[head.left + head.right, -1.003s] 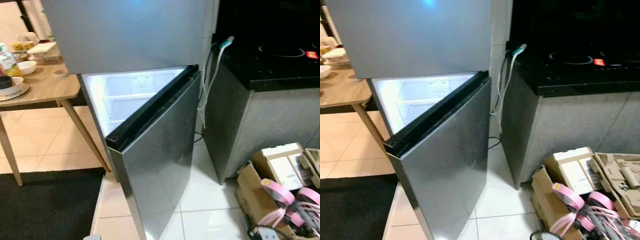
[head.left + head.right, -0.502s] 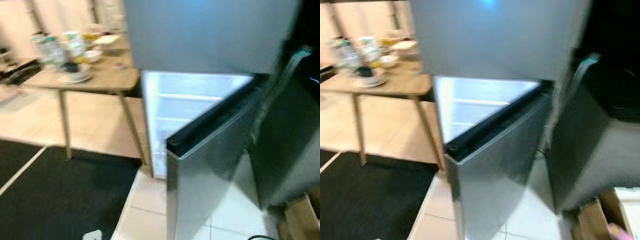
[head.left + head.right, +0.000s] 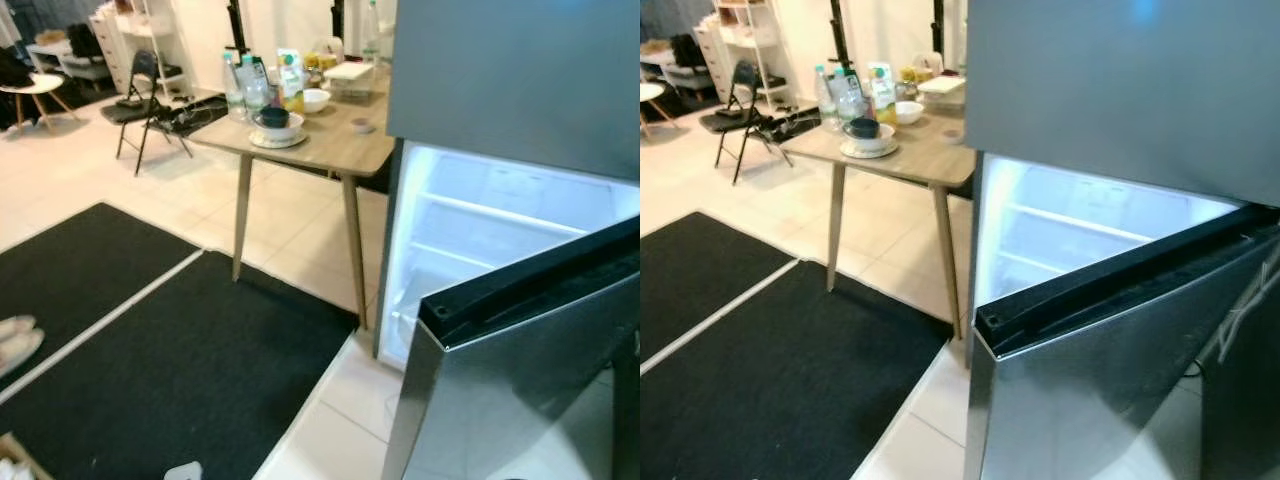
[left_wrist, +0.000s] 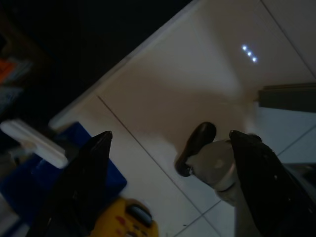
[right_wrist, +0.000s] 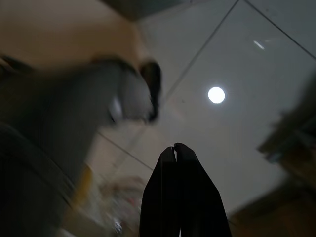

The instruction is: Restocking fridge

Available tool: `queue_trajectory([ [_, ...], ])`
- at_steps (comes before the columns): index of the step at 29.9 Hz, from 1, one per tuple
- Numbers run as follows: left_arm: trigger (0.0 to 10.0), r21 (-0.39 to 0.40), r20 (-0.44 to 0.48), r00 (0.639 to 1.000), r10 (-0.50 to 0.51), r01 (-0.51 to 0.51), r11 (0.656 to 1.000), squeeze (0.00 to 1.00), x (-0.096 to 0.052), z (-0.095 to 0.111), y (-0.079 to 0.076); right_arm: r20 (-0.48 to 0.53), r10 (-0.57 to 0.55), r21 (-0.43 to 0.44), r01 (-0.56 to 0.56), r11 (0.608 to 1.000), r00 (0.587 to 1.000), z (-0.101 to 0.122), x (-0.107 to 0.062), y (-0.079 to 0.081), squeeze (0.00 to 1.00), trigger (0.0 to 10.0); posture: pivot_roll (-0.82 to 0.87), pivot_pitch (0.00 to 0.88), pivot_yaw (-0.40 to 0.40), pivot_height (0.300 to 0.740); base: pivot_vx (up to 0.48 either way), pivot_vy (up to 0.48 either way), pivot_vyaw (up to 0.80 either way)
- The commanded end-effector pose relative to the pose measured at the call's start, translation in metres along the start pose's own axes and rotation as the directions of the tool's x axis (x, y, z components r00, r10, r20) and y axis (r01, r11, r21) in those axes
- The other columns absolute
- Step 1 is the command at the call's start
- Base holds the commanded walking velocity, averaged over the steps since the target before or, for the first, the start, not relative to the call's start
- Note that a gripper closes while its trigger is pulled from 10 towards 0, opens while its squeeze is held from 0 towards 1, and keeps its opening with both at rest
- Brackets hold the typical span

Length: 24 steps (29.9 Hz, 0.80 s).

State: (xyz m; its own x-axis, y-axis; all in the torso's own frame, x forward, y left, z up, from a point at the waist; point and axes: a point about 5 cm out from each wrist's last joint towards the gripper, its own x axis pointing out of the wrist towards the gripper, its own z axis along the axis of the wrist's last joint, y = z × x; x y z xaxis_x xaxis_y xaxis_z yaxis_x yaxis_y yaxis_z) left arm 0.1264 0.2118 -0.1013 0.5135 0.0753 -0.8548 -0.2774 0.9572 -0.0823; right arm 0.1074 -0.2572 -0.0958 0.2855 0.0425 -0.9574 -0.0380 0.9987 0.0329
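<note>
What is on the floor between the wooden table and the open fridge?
Only bare pale tiles between the wooden table and open fridge, in the eye views.

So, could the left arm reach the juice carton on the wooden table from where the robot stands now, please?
Probably not. The juice carton stands on the wooden table well across the floor, while the left tool hangs open by the floor tiles. The way looks free, so walking closer should do.

fridge (image 3: 520, 90) on the right, lower door (image 3: 520, 390) swung open toward the camera | worktop (image 3: 330, 150) left of it, behind | bottles (image 3: 245, 85) and bowls (image 3: 278, 125) on worktop | rug (image 3: 150, 370) before worktop
</note>
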Motion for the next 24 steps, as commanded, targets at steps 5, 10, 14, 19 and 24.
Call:
queue_trajectory([
  [5,10.0,0.010,-0.024,1.000,-0.006,0.006,1.000,0.00,-0.001,-0.006,0.000,0.104,0.015,0.081,-0.024,0.996,0.994,0.019,0.000,0.002,0.00,10.0,-0.12,0.000,0.012,0.740,0.000,0.000,0.31],
  [10,10.0,0.012,-0.026,1.000,-0.006,0.006,1.000,0.00,-0.001,-0.006,0.000,0.223,0.051,0.109,-0.077,0.991,0.974,0.042,-0.002,0.003,0.00,10.0,-0.12,0.000,0.012,0.740,0.000,0.000,0.00],
  [14,10.0,0.010,-0.025,1.000,-0.005,0.005,1.000,0.00,-0.001,-0.006,0.000,0.349,0.138,0.114,-0.188,0.976,0.927,0.070,-0.005,0.011,0.00,10.0,-0.12,0.000,0.015,0.740,0.000,0.000,0.00],
  [19,10.0,0.008,-0.024,1.000,-0.005,0.005,1.000,0.00,-0.001,-0.005,0.000,0.562,0.320,0.011,-0.394,0.919,0.763,0.132,-0.021,0.026,0.00,10.0,-0.12,0.000,0.015,0.740,0.000,0.000,0.00],
  [24,10.0,0.006,-0.025,1.000,-0.005,0.005,1.000,0.00,-0.001,-0.006,0.000,0.644,0.414,-0.103,-0.463,0.880,0.643,0.173,-0.037,0.036,0.00,10.0,-0.12,0.000,0.014,0.740,0.000,0.000,0.00],
])
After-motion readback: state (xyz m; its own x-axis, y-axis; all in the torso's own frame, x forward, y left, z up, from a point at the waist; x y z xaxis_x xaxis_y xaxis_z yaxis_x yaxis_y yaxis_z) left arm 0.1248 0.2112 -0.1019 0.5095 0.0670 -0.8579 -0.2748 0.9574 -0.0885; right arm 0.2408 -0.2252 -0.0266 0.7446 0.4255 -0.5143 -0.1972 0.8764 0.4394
